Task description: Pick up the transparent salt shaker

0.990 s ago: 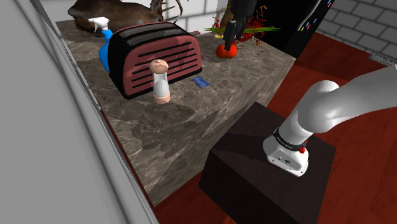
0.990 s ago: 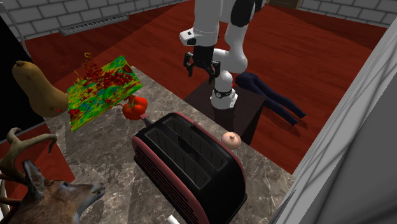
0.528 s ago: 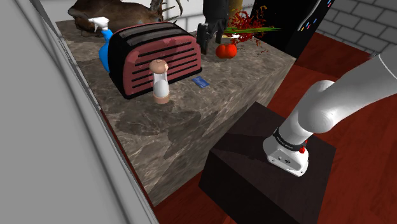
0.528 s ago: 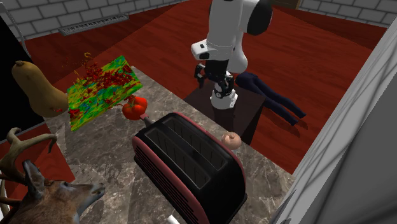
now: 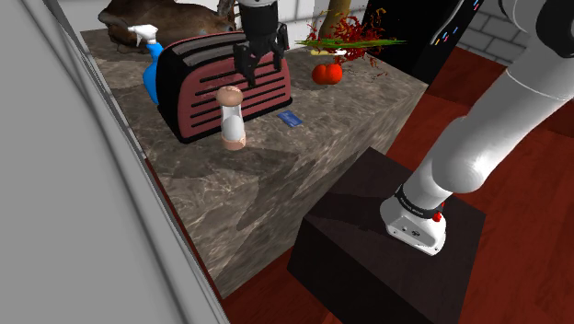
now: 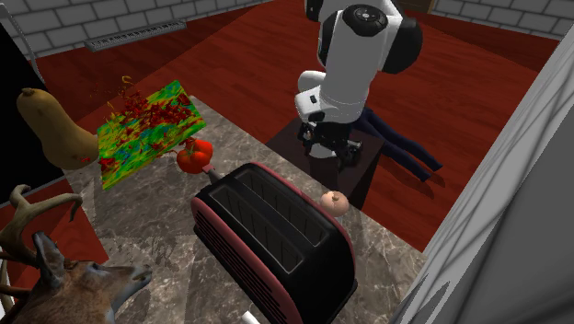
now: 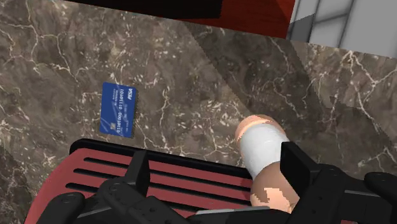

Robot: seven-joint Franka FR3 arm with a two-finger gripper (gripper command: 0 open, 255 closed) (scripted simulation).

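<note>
Salt shaker (image 5: 232,118): pale see-through body, pinkish cap and base, upright beside the toaster (image 5: 221,83). Gripper (image 5: 258,66) hangs spread wide, empty. In the second exterior view, the toaster hides the shaker's body.

We show the salt shaker (image 5: 232,118) standing upright and untouched on the dark marbled counter (image 5: 276,179). Its body is a pale, whitish cylinder set between a peach-coloured domed cap and a matching base. It stands just beside the slatted red side of the toaster (image 5: 221,78). A blue card (image 5: 291,118) lies flat on the counter near it.
</note>
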